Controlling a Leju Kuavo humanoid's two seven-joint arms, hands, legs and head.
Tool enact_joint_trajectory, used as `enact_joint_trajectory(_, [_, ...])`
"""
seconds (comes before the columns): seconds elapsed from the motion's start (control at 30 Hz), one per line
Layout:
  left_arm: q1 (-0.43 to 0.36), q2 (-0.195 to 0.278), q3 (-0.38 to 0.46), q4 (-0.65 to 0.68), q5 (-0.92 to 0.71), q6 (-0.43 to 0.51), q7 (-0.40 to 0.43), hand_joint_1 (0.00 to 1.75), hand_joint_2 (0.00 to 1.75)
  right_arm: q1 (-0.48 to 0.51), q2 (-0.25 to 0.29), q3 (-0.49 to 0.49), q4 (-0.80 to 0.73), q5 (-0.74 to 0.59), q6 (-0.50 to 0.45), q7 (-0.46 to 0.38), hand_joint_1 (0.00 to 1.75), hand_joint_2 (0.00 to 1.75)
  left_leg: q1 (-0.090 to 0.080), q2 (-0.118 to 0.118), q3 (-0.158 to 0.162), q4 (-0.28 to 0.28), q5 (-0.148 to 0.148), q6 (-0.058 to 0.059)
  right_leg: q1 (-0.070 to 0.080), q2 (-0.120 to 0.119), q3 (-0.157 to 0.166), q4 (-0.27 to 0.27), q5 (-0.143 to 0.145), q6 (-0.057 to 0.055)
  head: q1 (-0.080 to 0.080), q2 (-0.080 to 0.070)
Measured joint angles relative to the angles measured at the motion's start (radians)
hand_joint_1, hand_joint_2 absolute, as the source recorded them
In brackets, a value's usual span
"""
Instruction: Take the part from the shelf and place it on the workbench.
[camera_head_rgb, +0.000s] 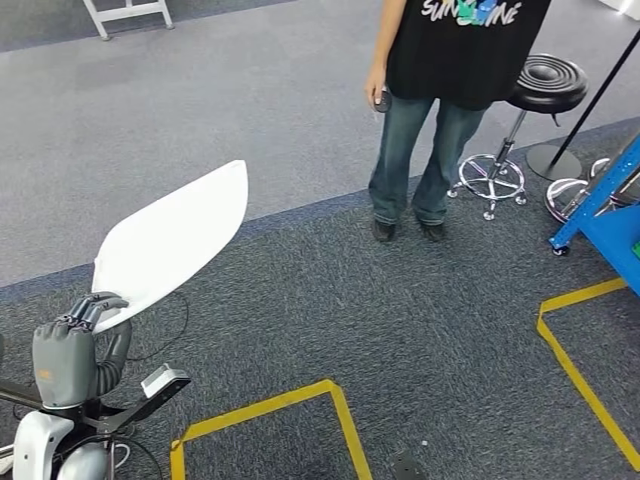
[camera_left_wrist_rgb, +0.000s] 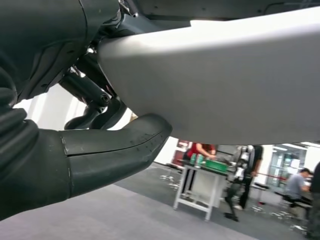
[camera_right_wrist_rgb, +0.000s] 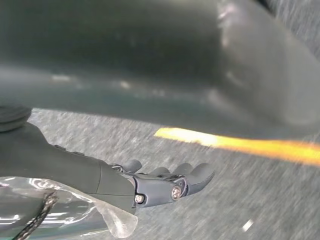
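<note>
White, curved part (camera_head_rgb: 177, 240) was already off the shelf, held by left hand (camera_head_rgb: 72, 350) w/ fingers over its near end, thumb (camera_left_wrist_rgb: 113, 150) under it. Right hand (camera_right_wrist_rgb: 166, 182) hung over grey carpet (camera_head_rgb: 317, 290) near yellow tape (camera_head_rgb: 264, 408); fingers looked loosely extended, holding nothing, tho blurred. Pick done, carry underway; placing on desk was left. Person (camera_head_rgb: 438, 110) stood ahead beside a stool (camera_head_rgb: 547, 85).

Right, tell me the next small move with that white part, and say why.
Probably keep the left hand gripping the white part and turn toward the workbench. The part is already held up over the carpet, with a person standing ahead and only taped floor below; the blue frame at the right may be the bench, though I cannot tell.
</note>
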Motion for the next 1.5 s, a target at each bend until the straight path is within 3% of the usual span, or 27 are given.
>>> enact_joint_trajectory(0.03, [0.0,0.0,0.0,0.0,0.0,0.0,0.0,1.75,1.75,0.0,0.0,0.0,0.0,0.0,-0.001,0.0,0.0,0.0,0.005,-0.019,-0.007,0.022,-0.018,-0.006,-0.002,0.011,0.0,-0.001,0.003,-0.006,0.0,0.0])
enact_joint_trajectory(0.1, [0.0,0.001,0.0,0.001,0.0,0.0,0.0,1.75,1.75,-0.002,0.0,0.0,0.0,-0.001,-0.002,-0.001,0.0,0.0,0.012,-0.065,-0.049,0.127,-0.08,-0.017,-0.003,0.034,0.0,-0.003,0.006,-0.013,-0.002,0.0])
enact_joint_trajectory(0.17, [0.002,0.001,-0.001,0.002,0.0,0.0,0.0,1.75,1.75,-0.001,0.0,0.0,0.0,0.0,-0.004,-0.002,0.0,0.0,0.014,-0.08,-0.103,0.25,-0.129,-0.021,-0.002,0.055,-0.001,-0.002,0.007,-0.017,-0.002,0.0])
enact_joint_trajectory(0.2, [0.003,0.001,-0.001,0.004,0.0,0.0,0.0,1.75,1.75,0.0,0.0,0.0,0.0,0.0,-0.006,-0.002,0.0,0.0,0.014,-0.081,-0.116,0.275,-0.128,-0.021,-0.002,0.063,-0.001,-0.002,0.007,-0.017,-0.003,0.0])
enact_joint_trajectory(0.23, [0.003,0.001,-0.001,0.004,0.0,0.0,0.0,1.75,1.75,0.001,0.0,0.0,0.0,0.001,-0.011,-0.002,0.0,0.0,0.015,-0.081,-0.112,0.263,-0.11,-0.02,-0.002,0.07,-0.001,-0.002,0.007,-0.017,-0.003,0.0])
enact_joint_trajectory(0.27, [0.003,0.001,-0.001,0.005,0.0,0.0,0.0,1.75,1.75,0.002,0.0,0.0,0.0,0.001,-0.017,-0.002,0.0,0.0,0.015,-0.082,-0.092,0.218,-0.077,-0.018,-0.002,0.076,-0.001,-0.002,0.008,-0.017,-0.003,0.0])
enact_joint_trajectory(0.33, [0.001,0.001,-0.001,0.005,0.0,0.0,0.001,1.75,1.75,0.001,0.0,0.0,0.0,0.002,-0.024,-0.003,0.0,0.0,0.015,-0.089,-0.03,0.083,-0.014,-0.013,-0.001,0.085,0.0,-0.002,0.009,-0.014,-0.002,0.0])
enact_joint_trajectory(0.4, [-0.001,0.0,-0.001,0.004,0.0,0.0,0.001,1.75,1.75,-0.001,0.0,0.0,0.0,0.004,-0.029,-0.004,0.0,0.0,0.013,-0.098,0.005,0.002,0.007,-0.007,0.001,0.089,-0.003,-0.001,0.009,-0.007,-0.002,0.0])
enact_joint_trajectory(0.43, [-0.001,0.0,-0.002,0.004,0.0,0.0,0.001,1.75,1.75,-0.001,0.0,0.0,0.0,0.004,-0.03,-0.004,0.0,0.0,0.012,-0.101,0.007,-0.008,0.005,-0.007,0.002,0.089,-0.006,0.0,0.01,-0.008,-0.001,0.0])
enact_joint_trajectory(0.53, [0.0,0.001,-0.001,0.004,0.0,0.0,0.002,1.75,1.75,0.0,0.0,0.001,0.0,0.005,-0.033,-0.005,0.0,0.0,0.009,-0.101,0.005,-0.011,0.01,-0.006,0.0,0.087,-0.006,-0.003,0.012,-0.016,-0.001,0.0])
enact_joint_trajectory(0.67, [0.001,0.002,-0.001,0.004,-0.001,0.0,0.002,1.75,1.75,-0.001,0.0,0.006,0.0,0.01,-0.036,-0.005,0.0,0.0,0.007,-0.101,0.003,-0.011,0.012,0.004,-0.002,0.086,-0.002,-0.015,0.018,-0.004,0.0,0.0])
enact_joint_trajectory(1.0, [0.006,0.002,-0.001,0.004,-0.001,0.0,0.002,1.75,1.75,0.0,0.0,0.017,0.0,0.017,-0.043,-0.004,0.0,0.0,0.005,-0.101,0.0,-0.01,0.013,0.009,-0.004,0.086,-0.002,-0.02,0.023,0.014,-0.001,0.0])
enact_joint_trajectory(1.27, [0.009,0.002,-0.001,0.004,-0.001,0.0,0.002,1.75,1.75,-0.001,0.0,0.031,0.0,0.029,-0.054,0.002,0.0,0.0,0.006,-0.101,0.0,-0.009,0.012,0.01,-0.004,0.086,-0.003,-0.019,0.023,0.015,-0.001,0.0])
enact_joint_trajectory(1.43, [0.009,0.003,0.0,0.004,-0.001,0.0,0.002,1.75,1.75,-0.001,0.0,0.041,0.0,0.036,-0.058,0.007,0.0,0.0,0.0,-0.102,-0.002,-0.006,0.012,0.021,-0.009,0.086,-0.002,-0.023,0.027,0.024,-0.001,0.0])
enact_joint_trajectory(1.5, [0.008,0.004,0.0,0.002,-0.001,0.0,0.002,1.75,1.75,-0.001,0.001,0.043,0.0,0.037,-0.061,0.008,0.0,0.0,0.003,-0.101,0.004,-0.022,0.021,0.03,-0.008,0.08,-0.004,-0.022,0.023,0.03,-0.001,0.0])
